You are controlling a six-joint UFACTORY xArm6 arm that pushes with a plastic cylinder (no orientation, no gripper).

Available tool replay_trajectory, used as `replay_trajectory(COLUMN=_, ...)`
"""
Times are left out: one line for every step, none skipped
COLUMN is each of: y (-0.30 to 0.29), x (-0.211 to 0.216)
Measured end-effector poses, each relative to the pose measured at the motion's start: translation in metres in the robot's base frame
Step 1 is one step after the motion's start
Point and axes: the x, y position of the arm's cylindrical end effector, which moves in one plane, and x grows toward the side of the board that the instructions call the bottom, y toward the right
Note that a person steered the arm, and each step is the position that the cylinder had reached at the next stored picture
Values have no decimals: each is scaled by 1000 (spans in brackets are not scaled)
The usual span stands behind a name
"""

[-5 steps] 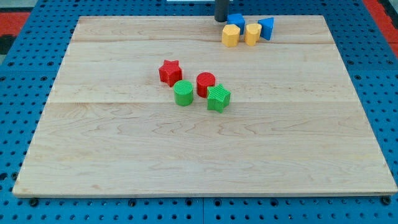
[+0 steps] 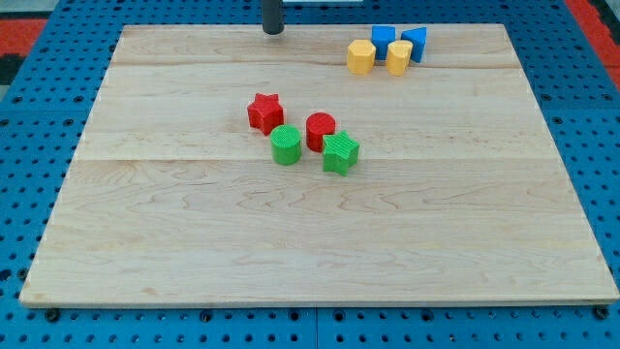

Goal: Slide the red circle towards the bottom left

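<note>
Four ribbed blocks cluster mid-bench [image 2: 194, 242]: red star [image 2: 264, 112], green cylinder [image 2: 285, 145], red circle [image 2: 321, 131], green star [image 2: 340, 153]. My tip [image 2: 273, 32], a plain rod with no end effector jaws, rests well apart at the view's top.

The pale, smooth, matt wooden tabletop [image 2: 320, 242] shows faint grain; the ribbed red plastic circle [image 2: 321, 130] and ribbed green plastic star [image 2: 341, 153] look matt.

A lab bench: wooden board [image 2: 320, 242] on blue perforated pegboard [image 2: 29, 116].
</note>
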Motion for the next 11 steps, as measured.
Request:
replay_trajectory(y=1, x=0)
replay_trajectory(y=16, x=13)
replay_trajectory(y=53, x=55)
replay_trajectory(y=68, x=98)
replay_trajectory(y=72, x=157)
replay_trajectory(y=76, x=219)
replay_trajectory(y=68, x=275)
replay_trajectory(y=53, x=323)
replay_trajectory(y=9, x=268)
replay_trajectory(y=34, x=270)
replay_trajectory(y=-22, x=268)
